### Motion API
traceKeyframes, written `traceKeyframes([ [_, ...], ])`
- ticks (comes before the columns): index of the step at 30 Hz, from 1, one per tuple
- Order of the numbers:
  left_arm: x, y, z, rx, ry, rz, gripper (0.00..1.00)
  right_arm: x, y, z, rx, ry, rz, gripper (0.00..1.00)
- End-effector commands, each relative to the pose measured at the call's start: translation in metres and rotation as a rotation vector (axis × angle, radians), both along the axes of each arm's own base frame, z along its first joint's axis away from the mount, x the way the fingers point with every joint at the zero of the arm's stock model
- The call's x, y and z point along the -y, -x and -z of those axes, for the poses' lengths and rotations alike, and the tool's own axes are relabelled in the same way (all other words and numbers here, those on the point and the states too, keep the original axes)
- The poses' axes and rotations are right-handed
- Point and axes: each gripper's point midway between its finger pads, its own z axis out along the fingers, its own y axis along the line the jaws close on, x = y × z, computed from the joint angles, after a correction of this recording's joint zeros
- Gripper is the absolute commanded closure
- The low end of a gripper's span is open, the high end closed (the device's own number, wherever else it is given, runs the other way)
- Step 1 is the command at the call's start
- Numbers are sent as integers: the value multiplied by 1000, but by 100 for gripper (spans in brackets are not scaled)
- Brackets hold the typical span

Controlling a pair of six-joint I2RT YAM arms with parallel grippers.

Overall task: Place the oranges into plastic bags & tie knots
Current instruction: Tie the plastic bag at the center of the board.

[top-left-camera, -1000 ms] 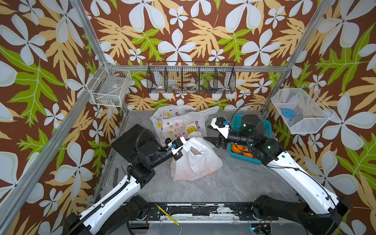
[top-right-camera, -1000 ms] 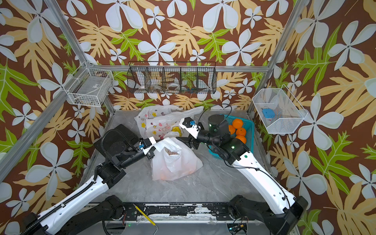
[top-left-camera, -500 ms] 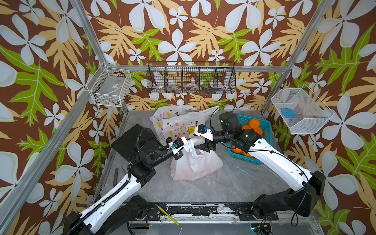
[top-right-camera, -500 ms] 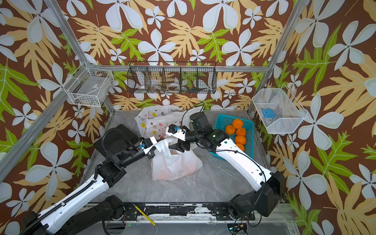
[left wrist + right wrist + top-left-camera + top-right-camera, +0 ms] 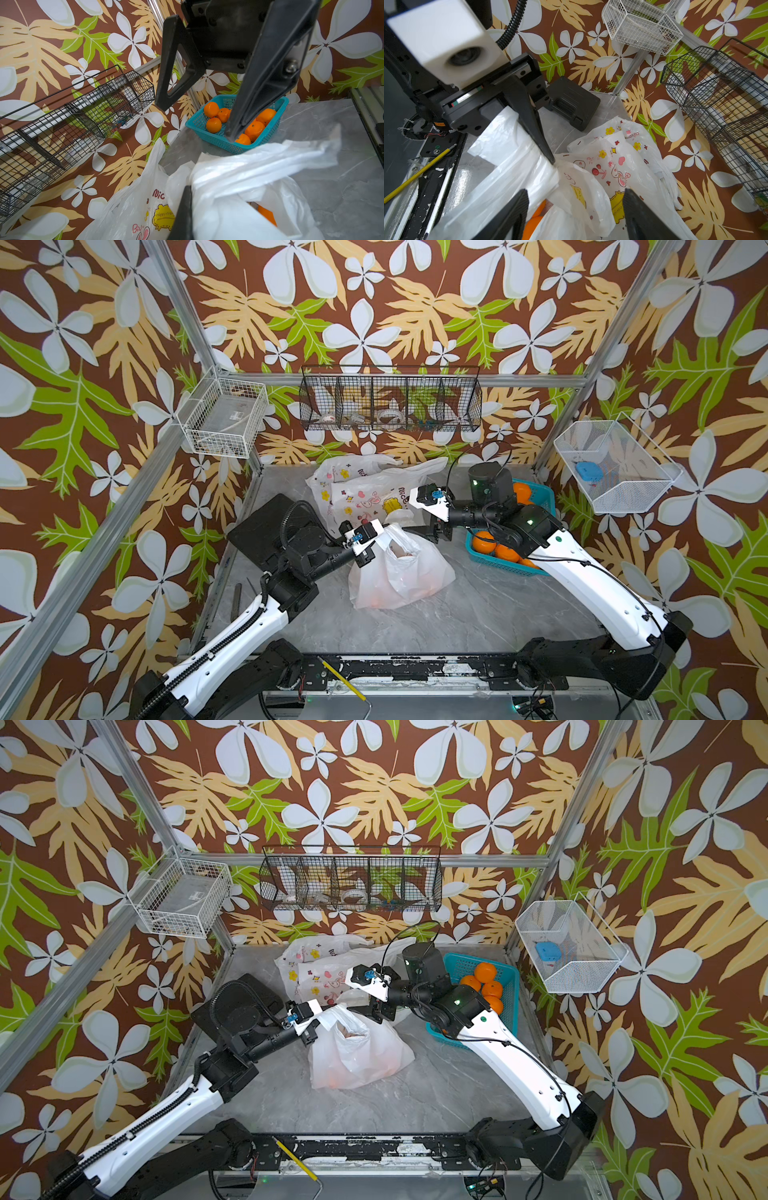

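A: Where are the glossy oranges (image 5: 485, 971) lying?
B: Some inside the translucent white plastic bag (image 5: 399, 576) on the grey tabletop (image 5: 478, 614), left pincer (image 5: 549, 158) clamping its handle (image 5: 500, 135), right pincer (image 5: 576, 192) gaping above; others are sitting in the teal lattice basket (image 5: 457, 965) beyond.

oranges (image 5: 214, 124) in basket (image 5: 226, 145) 8 | plastic bags (image 5: 399, 572) 3 | wire baskets (image 5: 390, 404) 3
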Motion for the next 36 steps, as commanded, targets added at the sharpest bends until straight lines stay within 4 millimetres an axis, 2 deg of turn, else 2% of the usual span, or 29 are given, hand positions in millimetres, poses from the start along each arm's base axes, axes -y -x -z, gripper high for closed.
traceKeyframes([
  [1,1,1,-7,26,6,8,100,2,-5,-3,-1,-5,38,25],
  [5,1,1,-7,24,6,7,100,-2,2,-6,-14,-30,-4,21],
  [7,1,1,-7,22,9,7,100,-6,12,1,-53,-31,-65,20],
  [10,1,1,-8,20,11,7,100,-11,16,18,-102,-22,-101,20],
  [16,1,1,-9,21,8,11,100,-25,14,48,-183,3,-121,29],
  [23,1,1,-8,19,2,12,100,-37,9,59,-233,-5,-122,38],
  [33,1,2,-12,17,17,10,100,-39,-1,71,-269,18,-66,72],
  [36,0,3,-14,4,32,11,100,-39,-3,66,-264,0,-52,88],
])
